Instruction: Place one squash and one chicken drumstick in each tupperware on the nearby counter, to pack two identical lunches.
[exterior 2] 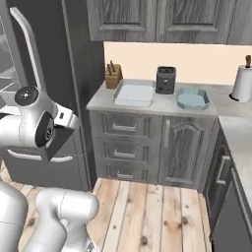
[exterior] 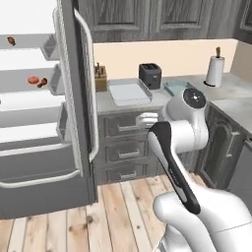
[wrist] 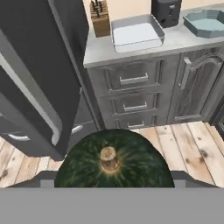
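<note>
Dark green squash (wrist: 114, 161) sits right at the hand, stem up, between the two dark fingers (wrist: 48, 178); jaws spread wide and closed on its sides, so it is held, above the wood floor (wrist: 192, 148) in front of the drawers.

Ahead on the counter (wrist: 175, 41): white rectangular tupperware (wrist: 136, 33), nothing in it, beside a knife block (wrist: 100, 17); black toaster (wrist: 166, 11) just behind; pale blue-green octagonal tupperware (wrist: 205, 22) further along, also unfilled. Paper towel roll (exterior: 215, 69) stands at the far end.

Fridge door (exterior: 78, 98) stands open. On the shelves: one drumstick (exterior: 11, 41) on an upper shelf; orange-red squash (exterior: 32, 79) with a second drumstick (exterior: 43, 82) just beside it on the shelf below
</note>
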You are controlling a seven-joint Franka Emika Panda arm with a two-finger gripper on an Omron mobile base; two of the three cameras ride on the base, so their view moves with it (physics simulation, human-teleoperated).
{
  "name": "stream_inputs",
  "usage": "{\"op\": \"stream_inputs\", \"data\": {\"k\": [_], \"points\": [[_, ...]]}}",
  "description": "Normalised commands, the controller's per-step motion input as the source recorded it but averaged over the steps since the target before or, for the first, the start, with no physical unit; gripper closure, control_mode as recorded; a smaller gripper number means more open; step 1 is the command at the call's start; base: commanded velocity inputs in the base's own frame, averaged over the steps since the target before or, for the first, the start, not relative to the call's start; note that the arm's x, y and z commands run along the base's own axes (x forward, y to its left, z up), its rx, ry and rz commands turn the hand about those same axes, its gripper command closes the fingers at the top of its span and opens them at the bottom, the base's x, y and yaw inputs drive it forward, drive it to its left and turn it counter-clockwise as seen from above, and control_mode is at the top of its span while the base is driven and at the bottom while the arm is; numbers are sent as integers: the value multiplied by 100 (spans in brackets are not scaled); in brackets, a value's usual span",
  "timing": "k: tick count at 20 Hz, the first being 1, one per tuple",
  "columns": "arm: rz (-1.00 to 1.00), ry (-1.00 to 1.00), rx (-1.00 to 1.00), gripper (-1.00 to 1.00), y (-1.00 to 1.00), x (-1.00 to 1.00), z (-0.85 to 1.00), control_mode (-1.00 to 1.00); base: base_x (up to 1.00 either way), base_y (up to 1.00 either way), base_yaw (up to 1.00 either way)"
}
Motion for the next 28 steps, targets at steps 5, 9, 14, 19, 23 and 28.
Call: {"op": "stream_inputs", "data": {"k": [5,9,14,19,23,28], "points": [[0,0,0,100,0,0,0,100,57,-62,0],[0,0,0,100,0,0,0,100,100,-25,0],[0,0,0,100,0,0,0,100,100,-24,0],[0,0,0,100,0,0,0,100,96,-16,0],[0,0,0,100,0,0,0,100,79,-3,0],[0,6,0,100,0,54,-60,-100,0,0,0]]}}
